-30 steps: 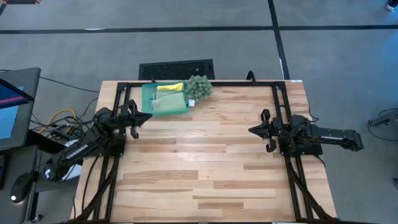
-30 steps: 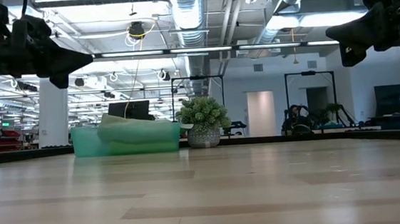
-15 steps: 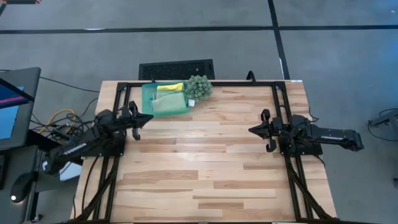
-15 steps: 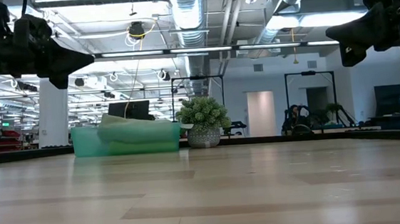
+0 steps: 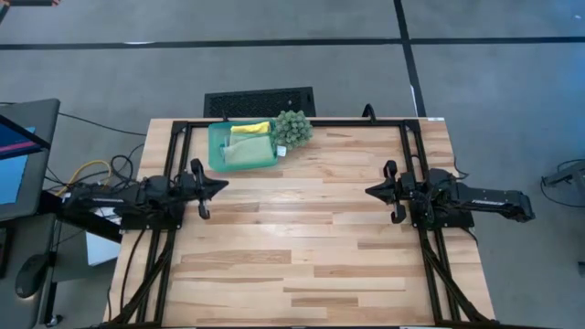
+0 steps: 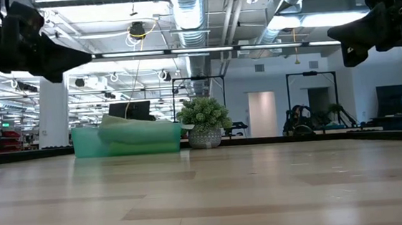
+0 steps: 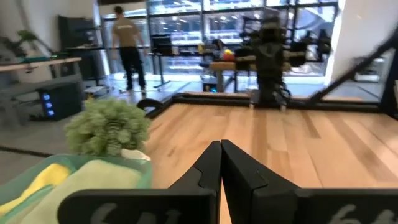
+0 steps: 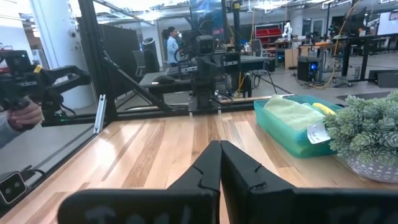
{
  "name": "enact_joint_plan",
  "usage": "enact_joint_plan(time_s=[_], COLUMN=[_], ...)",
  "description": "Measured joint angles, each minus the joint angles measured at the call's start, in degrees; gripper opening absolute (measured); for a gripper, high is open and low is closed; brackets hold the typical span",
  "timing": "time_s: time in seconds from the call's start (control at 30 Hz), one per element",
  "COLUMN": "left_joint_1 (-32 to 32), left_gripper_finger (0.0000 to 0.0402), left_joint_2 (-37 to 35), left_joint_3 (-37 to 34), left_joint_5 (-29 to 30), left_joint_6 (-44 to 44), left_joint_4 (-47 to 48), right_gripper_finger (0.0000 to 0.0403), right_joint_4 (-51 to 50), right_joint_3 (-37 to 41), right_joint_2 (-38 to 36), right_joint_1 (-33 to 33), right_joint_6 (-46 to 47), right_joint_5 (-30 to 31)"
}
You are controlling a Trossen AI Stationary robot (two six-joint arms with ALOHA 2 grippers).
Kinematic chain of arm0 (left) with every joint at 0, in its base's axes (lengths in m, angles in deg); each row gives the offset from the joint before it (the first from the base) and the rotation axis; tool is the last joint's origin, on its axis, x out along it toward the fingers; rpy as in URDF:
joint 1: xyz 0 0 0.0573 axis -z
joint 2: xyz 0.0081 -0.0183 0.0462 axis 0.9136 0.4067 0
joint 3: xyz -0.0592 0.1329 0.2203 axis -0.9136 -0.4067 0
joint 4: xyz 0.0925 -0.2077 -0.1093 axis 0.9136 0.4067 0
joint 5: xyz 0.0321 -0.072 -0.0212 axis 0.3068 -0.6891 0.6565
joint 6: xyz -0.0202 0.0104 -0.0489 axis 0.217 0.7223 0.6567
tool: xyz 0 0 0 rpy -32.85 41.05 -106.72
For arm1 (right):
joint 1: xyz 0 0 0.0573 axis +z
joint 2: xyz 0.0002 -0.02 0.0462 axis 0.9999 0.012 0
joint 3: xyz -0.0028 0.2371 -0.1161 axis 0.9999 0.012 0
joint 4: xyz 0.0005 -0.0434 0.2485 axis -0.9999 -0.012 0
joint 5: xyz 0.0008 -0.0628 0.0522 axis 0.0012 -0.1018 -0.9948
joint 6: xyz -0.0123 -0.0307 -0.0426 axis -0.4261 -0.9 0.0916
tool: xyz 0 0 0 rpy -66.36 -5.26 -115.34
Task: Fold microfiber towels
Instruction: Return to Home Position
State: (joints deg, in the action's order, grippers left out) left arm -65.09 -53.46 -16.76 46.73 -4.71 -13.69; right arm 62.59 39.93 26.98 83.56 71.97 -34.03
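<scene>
Seen from above, the left hand (image 5: 218, 185) hangs over the 9 o'clock edge of the bench (image 5: 302, 247), its arm stretched level and its tip aimed toward 3 o'clock. Its own wrist view shows the 2 dark fingers (image 7: 213, 163) pressed together, with nothing between them. The right hand (image 5: 371, 191) hangs over the 3 o'clock side and points toward 9 o'clock, so the 2 hands face each other, well apart across bare wood. Its fingers (image 8: 214, 163) are likewise pressed flat against each other and carry nothing. From bench height both hands sit high above the surface, the left hand (image 6: 42, 57) on one side and the right hand (image 6: 367, 35) on the other.

The microfiber towels (image 5: 245, 144) lie folded inside the teal tray (image 5: 212, 146), which stands at about 11 o'clock from the bench centre, close to the far rail. 2 of them show from above: a yellow towel (image 5: 249, 129) on the tray's 12 o'clock side and a pale green towel (image 5: 247, 153) on its 6 o'clock side. From bench height the pale green towel (image 6: 124, 123) rises above the tray wall (image 6: 128, 143). A spiky plant (image 5: 292, 129) stands just beside the tray at its 2 o'clock corner.

Beyond the bench, a person (image 7: 127, 46) stands in the room.
</scene>
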Motion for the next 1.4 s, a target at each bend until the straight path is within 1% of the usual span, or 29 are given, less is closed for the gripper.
enact_joint_plan(time_s=[0.1, 0.2, 0.37, 0.53, 0.8, 0.9, 1.1, 1.4], left_joint_1=[1.08, 0.98, 0.98, 0.98, 0.96, 0.98, 0.96, 0.96], left_gripper_finger=[0.0000, 0.0000, 0.0000, 0.0000, 0.0000, 0.0000, 0.0000, 0.0000], left_joint_2=[0.06, 0.04, 0.30, 0.30, 0.30, 0.30, 0.30, 0.30], left_joint_3=[0.00, 0.00, 0.00, 0.00, 0.00, 0.00, 0.00, 0.00], left_joint_5=[-0.63, -1.28, -6.36, -6.43, -6.43, -6.43, -9.54, -9.95], left_joint_6=[0.35, 2.99, 5.25, 7.48, 7.19, 8.36, 9.38, 9.16], left_joint_4=[0.03, 0.12, 0.75, 0.80, 0.80, 0.80, 1.04, 1.15], right_gripper_finger=[0.0031, 0.0029, 0.0030, 0.0032, 0.0029, 0.0030, 0.0031, 0.0030], right_joint_4=[0.00, 0.00, 0.00, 0.00, 0.00, 0.00, 0.00, 0.06], right_joint_3=[0.00, 0.00, 0.00, 0.00, 0.00, 0.00, 0.00, 0.00], right_joint_2=[0.00, 0.00, 0.00, 0.00, 0.00, 0.00, 0.00, 0.00], right_joint_1=[0.00, 0.01, 0.00, 0.01, 0.00, -0.01, 0.01, 0.14], right_joint_6=[0.00, 0.00, 0.00, -0.02, -0.01, 0.00, 0.00, 0.76], right_joint_5=[0.00, 0.00, 0.00, 0.00, 0.00, 0.00, 0.00, 0.26])
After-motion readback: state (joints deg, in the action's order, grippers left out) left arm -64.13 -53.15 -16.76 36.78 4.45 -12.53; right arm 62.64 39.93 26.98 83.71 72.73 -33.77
